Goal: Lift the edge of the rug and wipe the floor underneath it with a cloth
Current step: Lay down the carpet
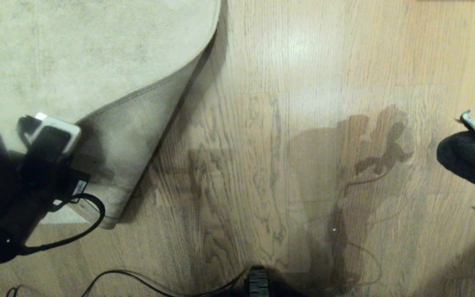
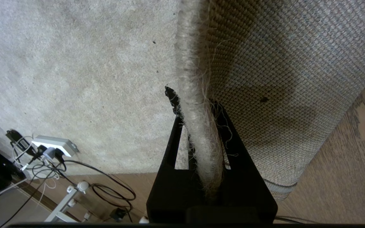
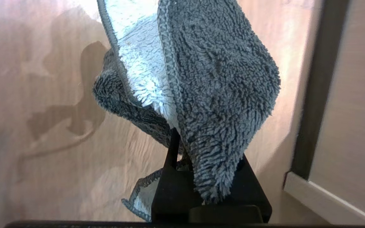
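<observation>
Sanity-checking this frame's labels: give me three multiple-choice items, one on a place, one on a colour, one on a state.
1. Where in the head view is the cloth?
A. at the right edge, off the rug
B. on the rug's pile
C. under the folded corner

2. What colours is the cloth?
A. bright pink
B. dark grey with a pale grey-blue part
C. plain white

3. How does the rug corner lie?
A. flat on the floor
B. rolled into a tube
C. lifted and folded back, woven backing showing

Key:
1 A: it hangs from the right tool over bare floor, clear of the rug.
2 B: the right wrist view shows dark grey pile beside a pale blue face.
3 C: the left tool is closed on the rug's edge, and the backing faces up.
</observation>
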